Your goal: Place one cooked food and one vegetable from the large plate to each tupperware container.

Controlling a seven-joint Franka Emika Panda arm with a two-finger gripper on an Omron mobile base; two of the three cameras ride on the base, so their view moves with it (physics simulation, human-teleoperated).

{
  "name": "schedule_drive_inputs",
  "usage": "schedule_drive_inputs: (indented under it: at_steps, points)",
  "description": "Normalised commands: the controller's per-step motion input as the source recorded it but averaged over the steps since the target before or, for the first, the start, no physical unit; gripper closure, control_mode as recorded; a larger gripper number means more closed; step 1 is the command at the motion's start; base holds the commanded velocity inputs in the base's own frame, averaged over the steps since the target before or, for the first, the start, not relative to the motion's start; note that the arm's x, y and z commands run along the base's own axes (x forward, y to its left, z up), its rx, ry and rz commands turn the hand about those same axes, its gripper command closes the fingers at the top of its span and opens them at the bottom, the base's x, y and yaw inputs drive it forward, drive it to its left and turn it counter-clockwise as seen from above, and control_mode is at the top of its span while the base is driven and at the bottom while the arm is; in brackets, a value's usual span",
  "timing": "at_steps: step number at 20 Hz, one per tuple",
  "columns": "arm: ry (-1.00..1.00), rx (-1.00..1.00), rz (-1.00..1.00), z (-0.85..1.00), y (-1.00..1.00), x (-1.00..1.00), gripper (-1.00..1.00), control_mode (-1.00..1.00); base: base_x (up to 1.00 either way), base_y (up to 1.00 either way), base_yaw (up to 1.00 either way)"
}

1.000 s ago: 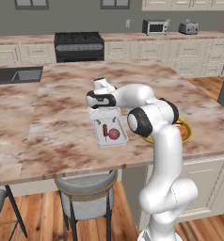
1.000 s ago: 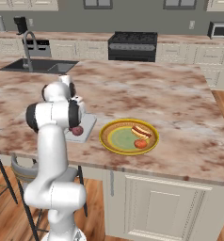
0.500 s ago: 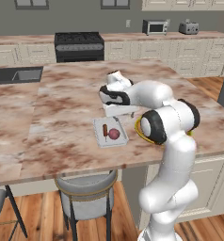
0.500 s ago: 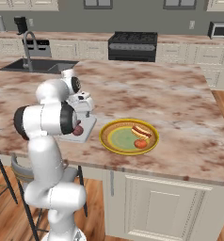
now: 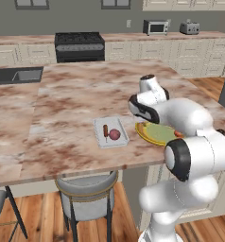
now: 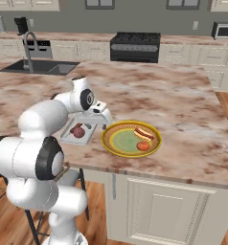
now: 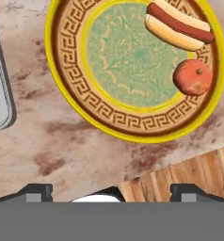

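Here, gripper point(image 7: 112, 190) hovering released, empty, at large plate's point(image 7: 67, 101) near rim | hot dog point(image 7: 180, 27) lying beyond, across plate, long axis slanting | tomato point(image 7: 193, 77) sitting beside it

No writing, label, brand or number can be read on anything here. The large plate point(image 7: 132, 70) carries only a brown key-pattern band and a faint green ornament, no letters.

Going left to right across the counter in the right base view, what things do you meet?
Sink → tupperware container holding a round dark red food → end effector → large plate → hot dog and tomato at the plate's right side.
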Motion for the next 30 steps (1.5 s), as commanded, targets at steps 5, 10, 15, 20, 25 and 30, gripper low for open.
schedule_drive_inputs:
  at_steps: [5,10,15,20,25,30]
  points:
    - [-0.06,-0.02,-0.06,0.4,-1.0,-0.24,-1.0,-1.0,0.0,0.0,0.0]
    - [0.17,0.03,-0.18,-0.08,-0.94,0.25,-1.0,-1.0,0.0,0.0,0.0]
    - [0.19,0.0,-0.23,0.0,-0.81,0.54,-1.0,-1.0,0.0,0.0,0.0]
    - [0.09,0.07,-0.13,-0.03,-0.49,0.2,-1.0,-1.0,0.0,0.0,0.0]
    - [0.01,0.48,0.0,-0.01,-0.16,0.08,-1.0,-1.0,0.0,0.0,0.0]
    - [0.0,0.21,0.0,-0.26,-0.05,0.16,-1.0,-1.0,0.0,0.0,0.0]
